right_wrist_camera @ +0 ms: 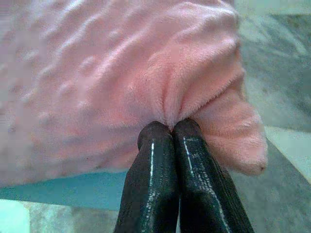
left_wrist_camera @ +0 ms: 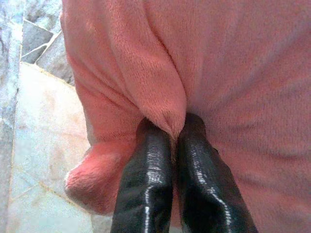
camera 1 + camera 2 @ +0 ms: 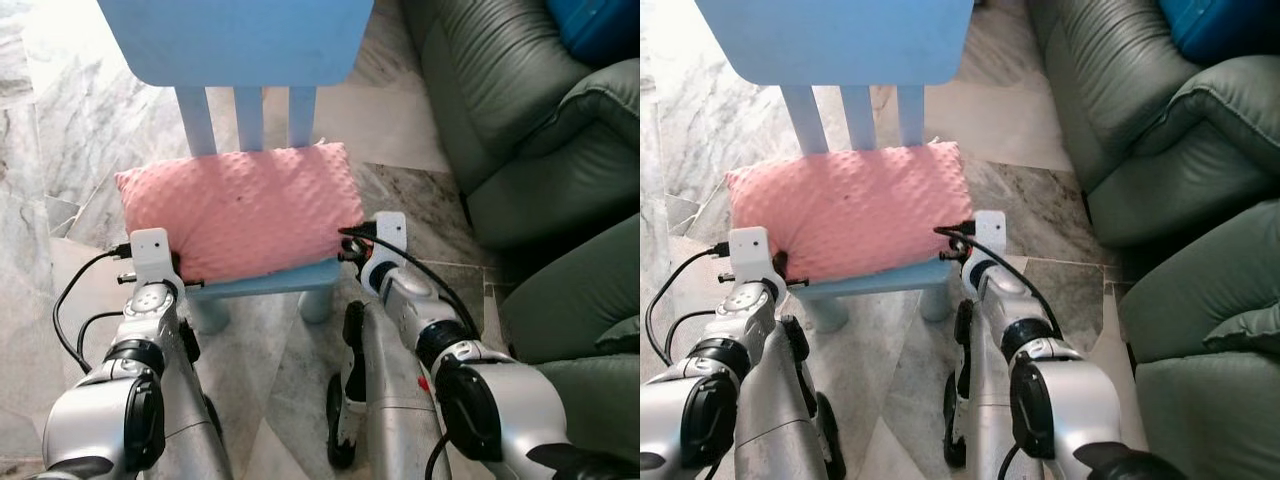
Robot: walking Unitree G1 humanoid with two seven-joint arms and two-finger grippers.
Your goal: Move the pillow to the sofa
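Pillow: the pink dimpled plush pillow lies on the light-blue wooden chair, long axis left to right. We see the left gripper pinching its near-left edge and the right gripper its near-right corner. The grey-green leather sofa lies far right, nearer the right arm.

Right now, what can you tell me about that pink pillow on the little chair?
The pink pillow is soft and plush, with a raised dotted texture on top. It is roughly rectangular and lies flat on the seat of a light blue chair, its back edge against the chair's slats. The left pincer is shut on a fold of fabric near one front corner, and the right pincer is pinching a fold near the other. A small dark speck shows near its middle.
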